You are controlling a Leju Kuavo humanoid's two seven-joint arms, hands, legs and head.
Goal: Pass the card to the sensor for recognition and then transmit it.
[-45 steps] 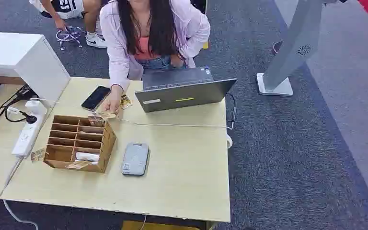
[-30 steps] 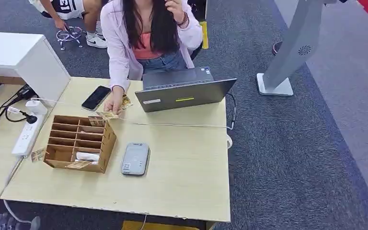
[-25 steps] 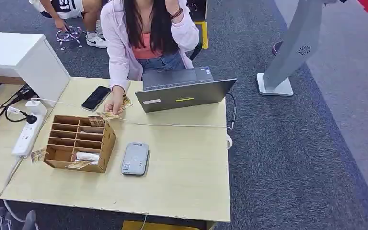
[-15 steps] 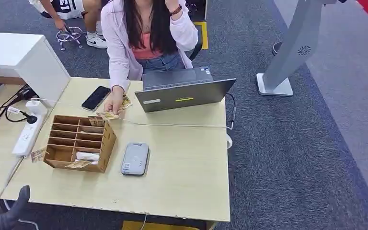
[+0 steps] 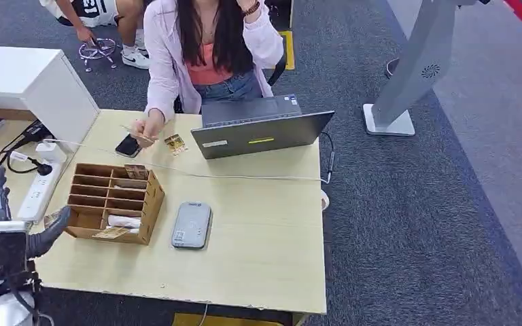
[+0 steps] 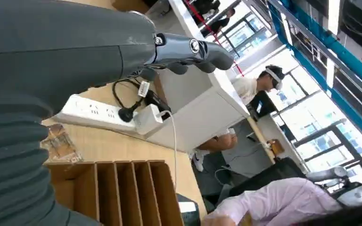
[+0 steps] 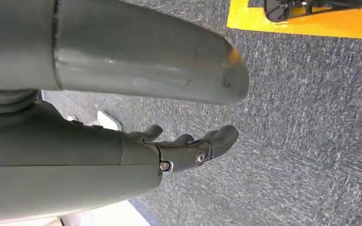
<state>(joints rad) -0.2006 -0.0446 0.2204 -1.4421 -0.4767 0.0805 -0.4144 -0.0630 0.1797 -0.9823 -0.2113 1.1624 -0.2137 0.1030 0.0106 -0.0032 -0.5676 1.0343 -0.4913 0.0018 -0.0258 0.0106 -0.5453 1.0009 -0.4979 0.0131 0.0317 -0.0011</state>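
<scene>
My left hand [image 5: 10,227] is raised at the table's near left corner, open and empty, its thumb pointing at the wooden slotted box [image 5: 112,202]. In the left wrist view the left hand's fingers [image 6: 188,47] are close together above the power strip. A small card [image 5: 53,219] lies on the table between my thumb and the box, and is the card [image 6: 61,143] in the wrist view. The grey sensor pad [image 5: 192,225] lies flat right of the box. A person's hand holds another card [image 5: 136,133] above the phone. My right hand [image 7: 188,150] hangs over carpet, holding nothing.
A white power strip [image 5: 37,190] with cables lies left of the box. A phone [image 5: 128,145], a loose card [image 5: 175,142] and an open laptop [image 5: 262,129] sit at the far edge before the seated person [image 5: 207,47]. A white cabinet [image 5: 34,81] stands far left.
My left hand has risen from below the table's near left edge to beside the box. The person has lifted a card from the box's far rim toward the phone.
</scene>
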